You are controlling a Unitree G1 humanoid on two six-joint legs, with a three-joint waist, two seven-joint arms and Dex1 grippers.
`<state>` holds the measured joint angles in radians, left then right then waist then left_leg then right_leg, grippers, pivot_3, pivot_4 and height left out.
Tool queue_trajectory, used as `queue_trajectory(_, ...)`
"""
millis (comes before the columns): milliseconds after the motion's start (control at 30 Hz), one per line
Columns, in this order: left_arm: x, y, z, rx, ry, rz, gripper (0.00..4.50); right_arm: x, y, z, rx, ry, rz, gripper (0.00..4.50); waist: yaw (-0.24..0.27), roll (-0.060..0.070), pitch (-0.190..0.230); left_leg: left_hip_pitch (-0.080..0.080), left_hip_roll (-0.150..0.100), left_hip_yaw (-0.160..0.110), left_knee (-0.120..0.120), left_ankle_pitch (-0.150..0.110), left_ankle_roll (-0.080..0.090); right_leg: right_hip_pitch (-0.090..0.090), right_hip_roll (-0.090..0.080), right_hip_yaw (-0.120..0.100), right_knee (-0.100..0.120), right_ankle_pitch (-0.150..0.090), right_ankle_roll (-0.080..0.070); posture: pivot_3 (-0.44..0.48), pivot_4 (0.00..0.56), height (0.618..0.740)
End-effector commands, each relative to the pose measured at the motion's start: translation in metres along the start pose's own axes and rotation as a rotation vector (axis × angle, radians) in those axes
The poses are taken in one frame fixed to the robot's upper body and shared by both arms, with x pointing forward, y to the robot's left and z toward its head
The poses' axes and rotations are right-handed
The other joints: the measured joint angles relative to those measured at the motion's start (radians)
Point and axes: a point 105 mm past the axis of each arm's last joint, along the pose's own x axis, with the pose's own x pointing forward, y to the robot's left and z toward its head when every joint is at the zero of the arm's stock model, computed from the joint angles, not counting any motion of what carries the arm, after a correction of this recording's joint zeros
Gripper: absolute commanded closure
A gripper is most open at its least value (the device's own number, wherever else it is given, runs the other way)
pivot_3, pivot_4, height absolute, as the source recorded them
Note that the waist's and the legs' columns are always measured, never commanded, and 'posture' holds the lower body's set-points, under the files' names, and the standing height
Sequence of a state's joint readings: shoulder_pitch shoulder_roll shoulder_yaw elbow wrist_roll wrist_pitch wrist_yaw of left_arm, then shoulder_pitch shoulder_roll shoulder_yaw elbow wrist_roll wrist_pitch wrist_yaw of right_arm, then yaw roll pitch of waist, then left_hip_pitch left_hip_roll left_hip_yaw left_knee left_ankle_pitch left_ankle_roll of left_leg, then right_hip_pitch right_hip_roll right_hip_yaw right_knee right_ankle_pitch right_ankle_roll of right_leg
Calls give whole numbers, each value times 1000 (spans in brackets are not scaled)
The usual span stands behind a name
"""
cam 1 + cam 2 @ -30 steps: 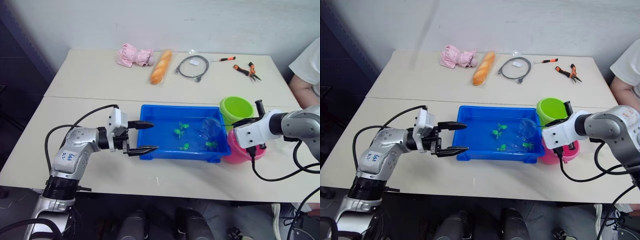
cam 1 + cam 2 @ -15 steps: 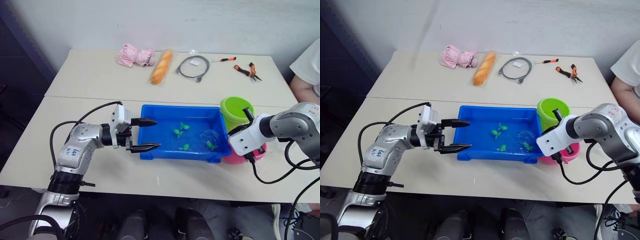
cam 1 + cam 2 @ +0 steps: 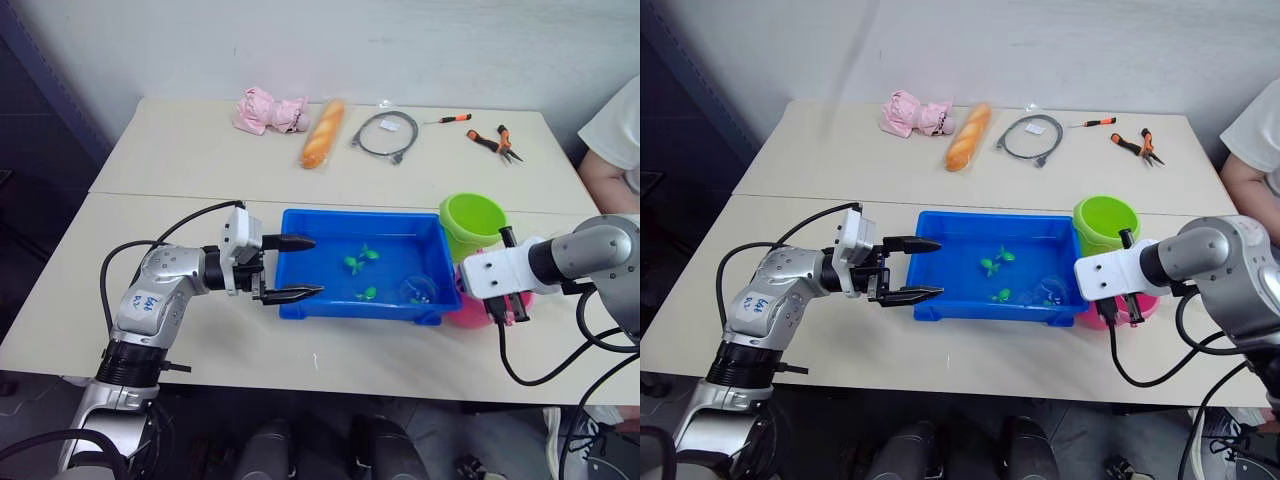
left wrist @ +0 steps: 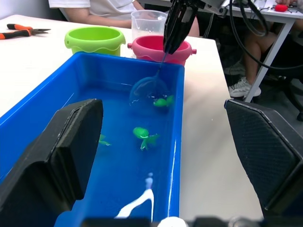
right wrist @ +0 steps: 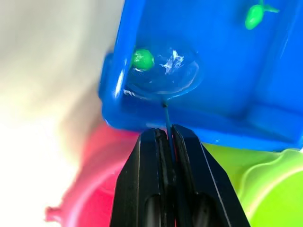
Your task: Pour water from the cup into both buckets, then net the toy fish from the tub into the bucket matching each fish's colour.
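In the tub's right front corner, the right claw pinches the net handle beside a green fish; the left claw gapes wide, empty.

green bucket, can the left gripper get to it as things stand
Probably not easily. The left gripper sits open at the tub's left end, and the green bucket stands past the tub's far right corner, with the right gripper holding the net beside it.

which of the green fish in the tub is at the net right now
The green fish in the tub's corner nearest the pink bucket: it sits at the net's hoop edge. The other three lie farther toward the tub's middle.
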<state>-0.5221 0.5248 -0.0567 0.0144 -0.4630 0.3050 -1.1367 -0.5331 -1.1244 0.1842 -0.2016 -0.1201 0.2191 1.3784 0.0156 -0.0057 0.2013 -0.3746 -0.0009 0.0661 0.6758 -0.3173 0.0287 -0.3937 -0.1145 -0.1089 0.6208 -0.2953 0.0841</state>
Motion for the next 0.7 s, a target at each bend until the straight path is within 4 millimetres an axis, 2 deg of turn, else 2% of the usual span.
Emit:
queue_trajectory(33, -3, -1, 6, 34, -12, 2, 112, -13, -8, 7, 40, -27, -40, 4500, 0, 0, 0, 0, 0, 0, 0, 0, 0, 0, 0, 0, 0, 0, 0, 0, 150, 740)
queue_trajectory(167, -3, -1, 6, 34, -12, 3, 112, -9, -9, 5, 170, -81, -49, 4500, 1, 0, 0, 0, 0, 0, 0, 0, 0, 0, 0, 0, 0, 0, 0, 0, 150, 740)
queue_trajectory(333, -4, -1, 6, 35, -12, 7, 112, -7, -10, 1, 204, -78, -68, 4500, 2, 0, 0, 0, 0, 0, 0, 0, 0, 0, 0, 0, 0, 0, 0, 0, 150, 740)
queue_trajectory(467, -5, -1, 5, 35, -8, 10, 112, -7, -13, 0, 79, -7, -73, 4500, 2, 0, 0, 0, 0, 0, 0, -1, 0, 0, 0, 0, 0, 0, 0, 0, 150, 740)
queue_trajectory(700, -8, 0, 2, 38, 4, 12, 112, 2, -11, 7, 24, -9, -27, 4500, 1, 0, 0, 0, 0, 0, 0, -1, 0, 0, 0, 0, 0, 0, 0, 0, 150, 740)
